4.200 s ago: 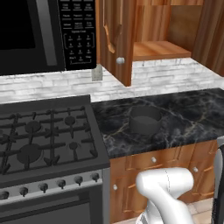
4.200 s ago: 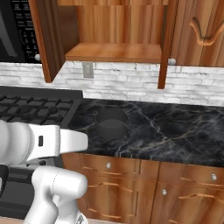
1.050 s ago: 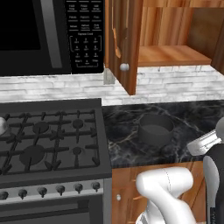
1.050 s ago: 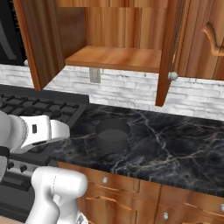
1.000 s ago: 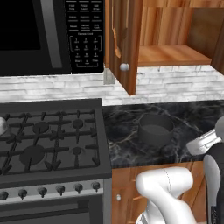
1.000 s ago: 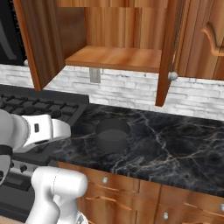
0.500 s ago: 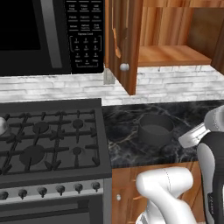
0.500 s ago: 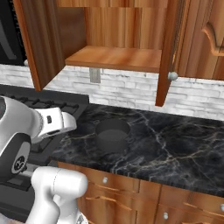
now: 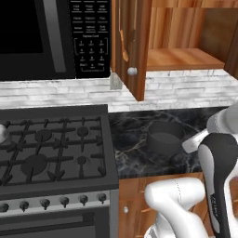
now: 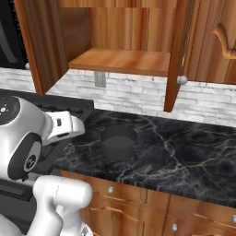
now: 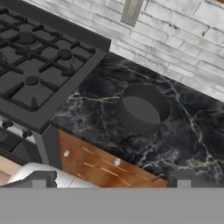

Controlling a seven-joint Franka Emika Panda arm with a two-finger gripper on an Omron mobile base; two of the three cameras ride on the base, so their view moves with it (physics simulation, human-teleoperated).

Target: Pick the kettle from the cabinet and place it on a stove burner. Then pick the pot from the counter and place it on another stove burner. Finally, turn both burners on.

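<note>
Pot [image 11: 142, 108] on the counter [image 11: 192, 144] just right of the stove [image 11: 39, 65], untouched, cabinet shelf [image 10: 122, 61] bare; pot-picking step in hand, gripper [image 11: 109, 178] spread wide and empty, poised well above; next, descend over the rim and clamp.

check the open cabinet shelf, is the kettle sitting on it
No, the cabinet shelf is bare wood, with no kettle on it.

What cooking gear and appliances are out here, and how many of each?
Pot: 1
Kettle, just its edge showing on the stove: 1
Stove: 1
Microwave: 1
Total: 4
</note>
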